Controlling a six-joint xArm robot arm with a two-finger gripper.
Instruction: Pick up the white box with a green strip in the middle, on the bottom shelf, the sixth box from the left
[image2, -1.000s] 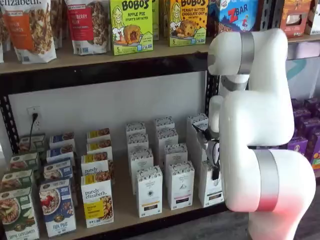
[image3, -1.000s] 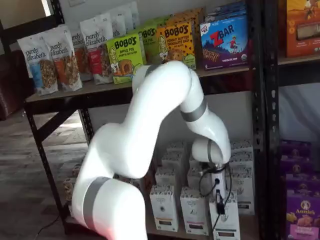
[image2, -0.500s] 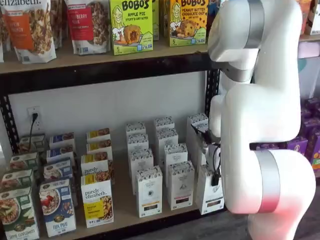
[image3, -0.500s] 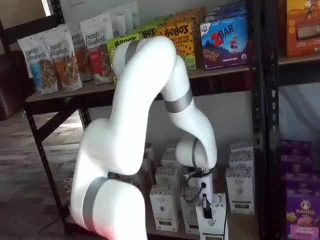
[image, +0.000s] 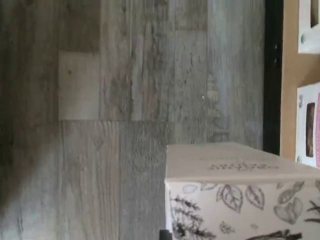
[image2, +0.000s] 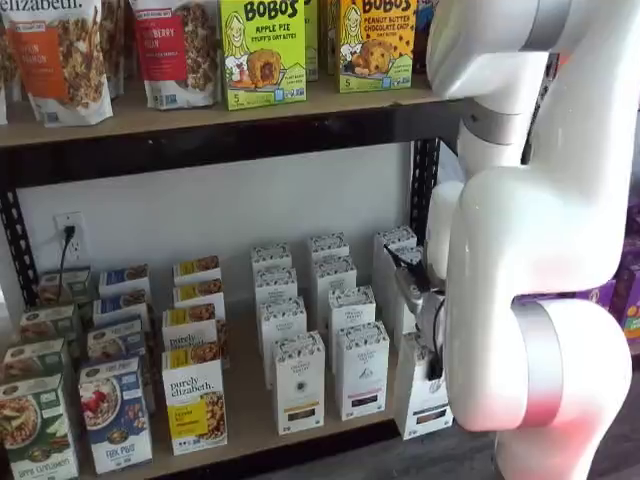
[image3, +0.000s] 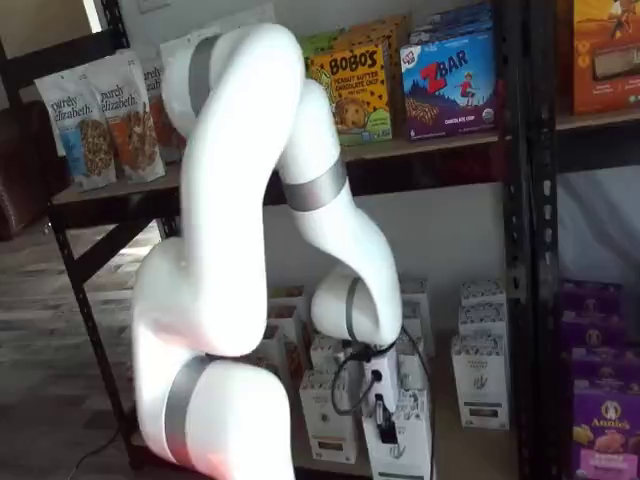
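The white box (image2: 421, 398) is a tall carton with a speckled top band, and my gripper (image2: 432, 352) is shut on its top. In both shelf views it hangs in front of the bottom shelf (image2: 246, 400), pulled forward of its row. Much of it is hidden behind my white arm. From the other side, one black finger (image3: 383, 421) lies against the white box (image3: 402, 445), with a cable looping above it. The wrist view shows the white box (image: 240, 197) close up, with leaf drawings on it, over grey floor planks.
More white cartons (image2: 299, 382) stand in rows on the shelf, with "purely elizabeth" boxes (image2: 194, 404) to their left. Another stack of white cartons (image3: 482, 370) stands by a black upright (image3: 526, 220). Purple boxes (image3: 603, 425) fill the neighbouring rack. The upper shelf (image2: 200, 120) carries snack boxes.
The arm has drawn back from the shelf with the white box in its grip, bringing it out past the front of its row. The upper arm links have swung higher.
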